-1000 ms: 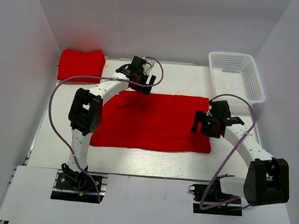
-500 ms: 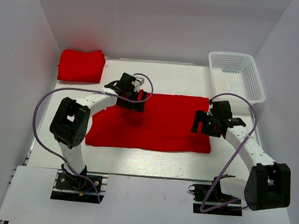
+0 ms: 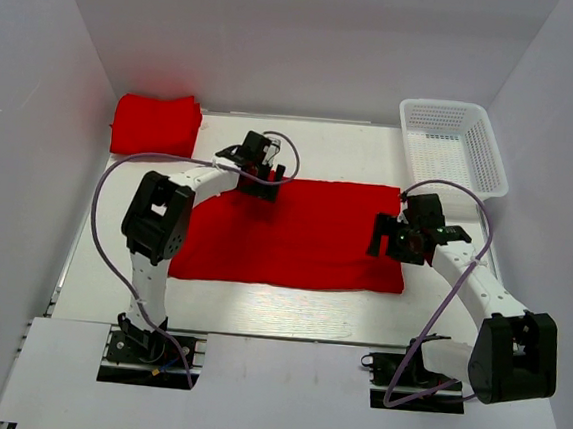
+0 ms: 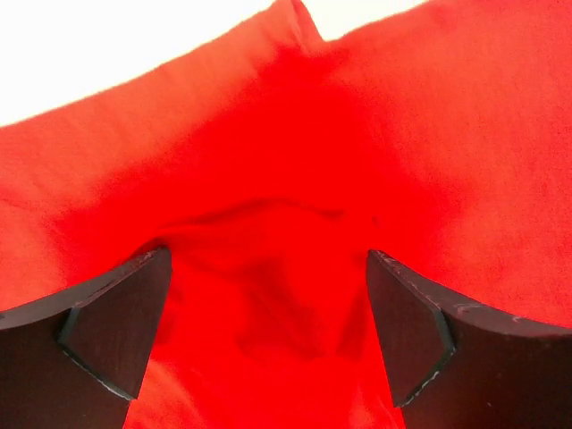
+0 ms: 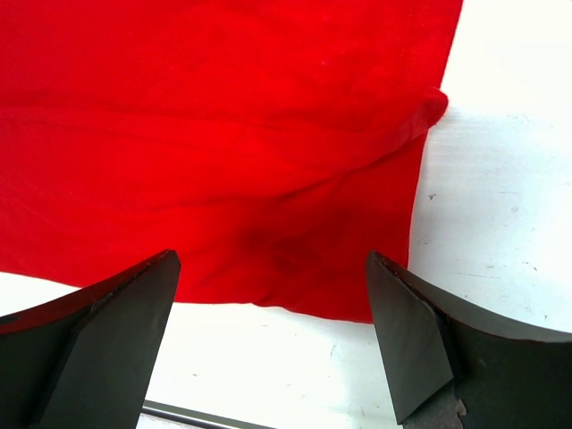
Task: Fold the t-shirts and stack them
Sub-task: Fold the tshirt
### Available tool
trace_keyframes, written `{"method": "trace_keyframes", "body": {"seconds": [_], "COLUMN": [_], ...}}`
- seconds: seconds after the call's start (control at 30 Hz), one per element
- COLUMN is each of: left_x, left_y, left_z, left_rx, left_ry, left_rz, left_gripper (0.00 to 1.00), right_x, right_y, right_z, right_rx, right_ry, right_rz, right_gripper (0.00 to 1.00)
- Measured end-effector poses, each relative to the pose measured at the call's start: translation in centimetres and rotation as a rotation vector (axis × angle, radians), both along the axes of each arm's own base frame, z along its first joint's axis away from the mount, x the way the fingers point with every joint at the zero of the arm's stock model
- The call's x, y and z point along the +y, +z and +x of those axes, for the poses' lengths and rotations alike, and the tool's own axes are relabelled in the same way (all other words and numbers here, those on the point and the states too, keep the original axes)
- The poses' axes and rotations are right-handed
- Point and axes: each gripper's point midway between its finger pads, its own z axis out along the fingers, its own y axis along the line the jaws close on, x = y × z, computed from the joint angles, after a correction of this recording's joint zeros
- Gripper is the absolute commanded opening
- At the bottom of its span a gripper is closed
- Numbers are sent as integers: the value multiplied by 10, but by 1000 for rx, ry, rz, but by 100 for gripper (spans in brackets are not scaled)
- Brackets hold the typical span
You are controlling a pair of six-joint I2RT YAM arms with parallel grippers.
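Since a second ago your left gripper (image 4: 268, 268) has dropped from the far hem toward you and then eased part of the way back. It now sits over the far-left part of the spread shirt (image 3: 315, 237). Your right gripper (image 5: 273, 268) has kept its place at the shirt's right edge, with only the elbow behind it shifting. The shirt's left edge has barely crept.

That shirt lies flat across the middle of the desk (image 3: 288, 310) as a wide red rectangle. A folded pile (image 3: 154, 125) of the same red cloth sits in the far-left corner, well apart from it. The white basket (image 3: 453, 144) stands in the far-right corner.

Expect the cloth to be light, limp and easy to drag. It will probably bunch under a finger instead of lifting cleanly, and a pinch in the middle would likely catch only one layer. Take it at the edges or corners, where the layers end together. The near-right corner under your right gripper looks a good hold, and so does the far hem by your left.

Both grippers stand wide apart and hold nothing. The left one frames a shallow crease in the fabric, but you cannot tell whether its tips press the cloth. The right one straddles the shirt's corner and the bare desk beside it.
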Motion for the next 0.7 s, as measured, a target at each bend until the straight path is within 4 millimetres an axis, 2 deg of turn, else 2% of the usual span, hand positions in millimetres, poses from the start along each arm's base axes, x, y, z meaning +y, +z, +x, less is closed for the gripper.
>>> {"method": "trace_keyframes", "body": {"seconds": [0.13,0.27,0.43,0.53,0.7], "left_x": [6,9,20,27,44], "left_y": [4,-4,-13,-5,26], "left_z": [27,53,59,63,79], "left_rx": [-50,-64,-41,-57,-116], "left_ry": [22,38,57,75,129], "left_rz": [41,63,76,77,90], "left_gripper": [100,100,100,100,100], "right_x": [-2,-5,-9,-7,0], "right_y": [-1,-1,0,11,39], "right_z": [0,0,3,12,44], "right_rx": [2,0,-8,-39,-127], "right_ry": [-6,-15,-28,-27,-19], "right_rz": [-9,-23,-43,-37,-25], "right_gripper": [90,90,90,90,90]}}
